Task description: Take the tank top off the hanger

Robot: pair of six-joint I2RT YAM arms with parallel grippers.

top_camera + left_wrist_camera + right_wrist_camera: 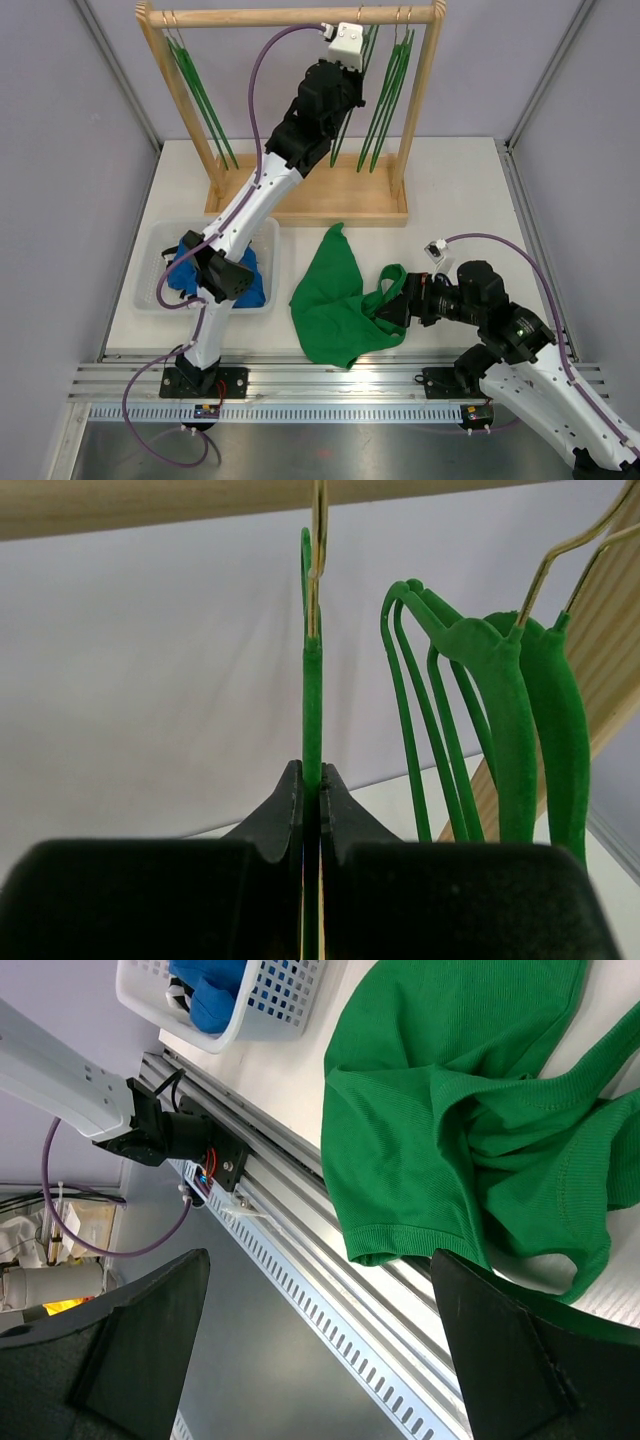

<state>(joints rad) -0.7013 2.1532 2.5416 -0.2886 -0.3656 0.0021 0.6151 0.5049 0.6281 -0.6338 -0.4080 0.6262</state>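
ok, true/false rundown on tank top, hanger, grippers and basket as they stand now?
1. The tank top lies on the table, off any hanger. True.
2. The left gripper is shut on a green hanger at the rack. True.
3. The right gripper is clamped on the tank top. False: its fingers are open.
4. The basket holds a red cloth. False: it holds a blue cloth.
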